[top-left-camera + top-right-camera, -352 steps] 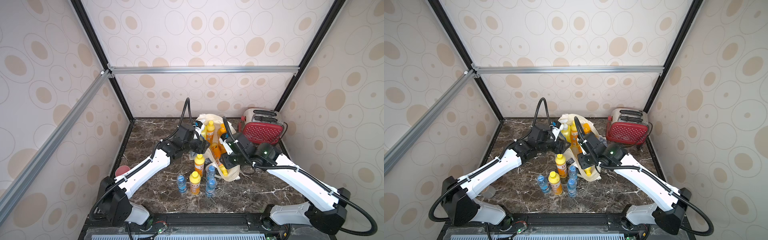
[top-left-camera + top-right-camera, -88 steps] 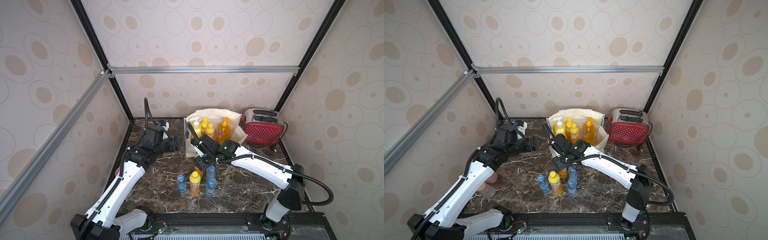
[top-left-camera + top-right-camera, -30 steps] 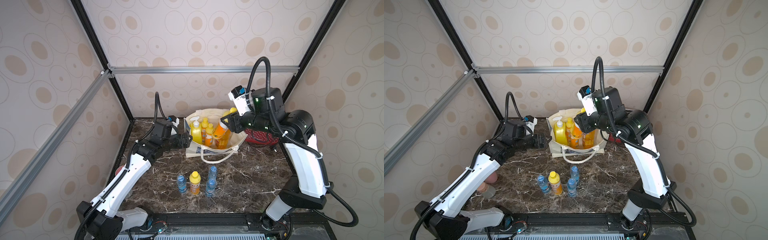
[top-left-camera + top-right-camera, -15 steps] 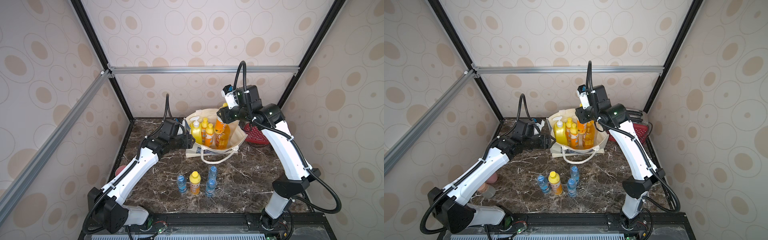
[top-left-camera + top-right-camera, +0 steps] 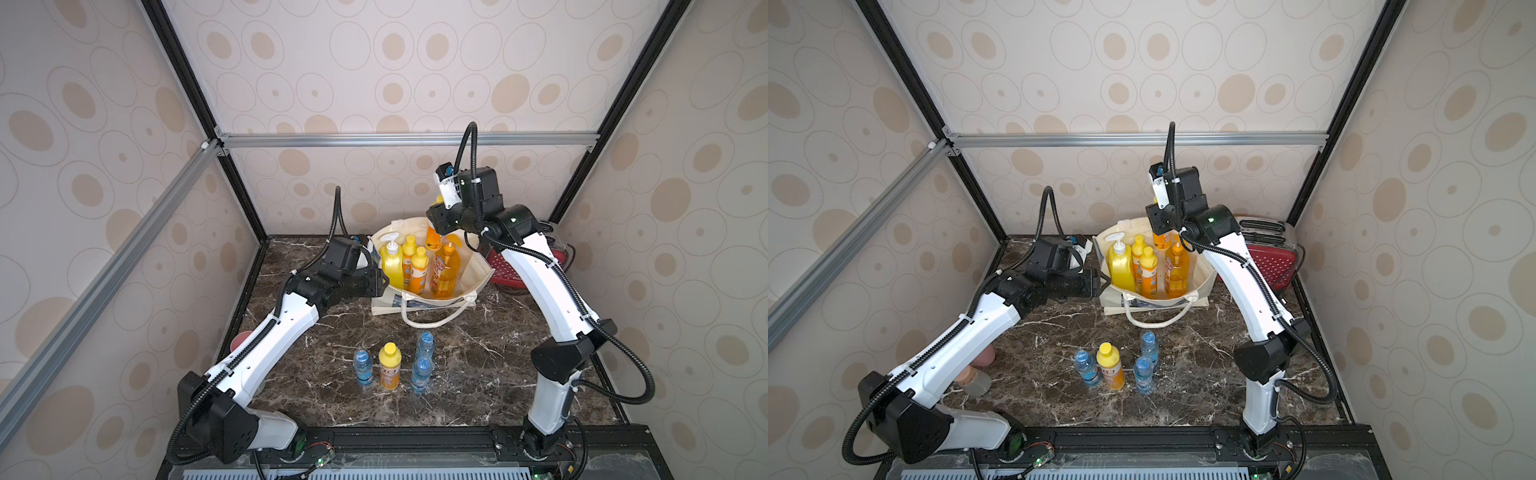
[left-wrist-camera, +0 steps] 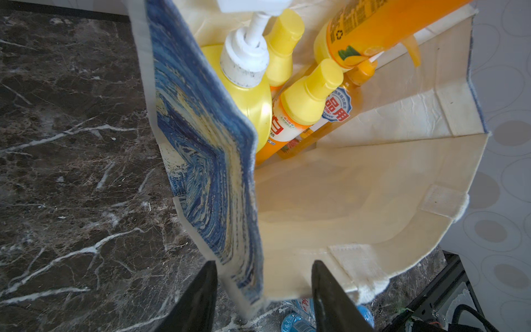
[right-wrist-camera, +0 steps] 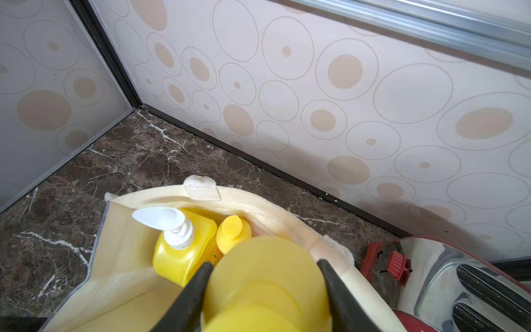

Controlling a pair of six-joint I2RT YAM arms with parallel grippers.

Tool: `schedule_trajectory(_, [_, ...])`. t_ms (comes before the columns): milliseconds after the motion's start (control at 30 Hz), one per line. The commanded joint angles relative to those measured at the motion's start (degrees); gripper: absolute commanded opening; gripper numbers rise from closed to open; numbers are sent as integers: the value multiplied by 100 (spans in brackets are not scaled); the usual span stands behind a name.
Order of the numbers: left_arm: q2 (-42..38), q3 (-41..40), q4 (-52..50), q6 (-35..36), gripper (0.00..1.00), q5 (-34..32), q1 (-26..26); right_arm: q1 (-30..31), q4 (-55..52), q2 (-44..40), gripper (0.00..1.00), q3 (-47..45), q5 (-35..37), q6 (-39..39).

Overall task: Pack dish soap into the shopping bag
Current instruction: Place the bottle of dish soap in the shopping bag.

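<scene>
Cream canvas shopping bag (image 5: 478, 272) stands open at back of marble surface (image 5: 478, 357), red toaster (image 5: 1273, 259) just beside it. Dish soap inside, upright: big yellow pump bottle (image 5: 392, 268), amber bottle (image 5: 444, 274), two small yellow-capped bottles (image 5: 418, 270). Right pincer (image 7: 265, 263) clamps another small bottle (image 5: 434, 239) — it hangs over bag mouth. Left pincer (image 6: 263, 264) half-spread, straddling printed bag wall — contact with cloth unclear. Last small bottle (image 5: 390, 365) stands on surface among blue-capped water bottles (image 5: 363, 372).
</scene>
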Motion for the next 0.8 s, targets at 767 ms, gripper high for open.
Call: schedule_trajectory(767, [128,193,-57,76,40,54,-21,-335,1778,204,16,-1680,-479,447])
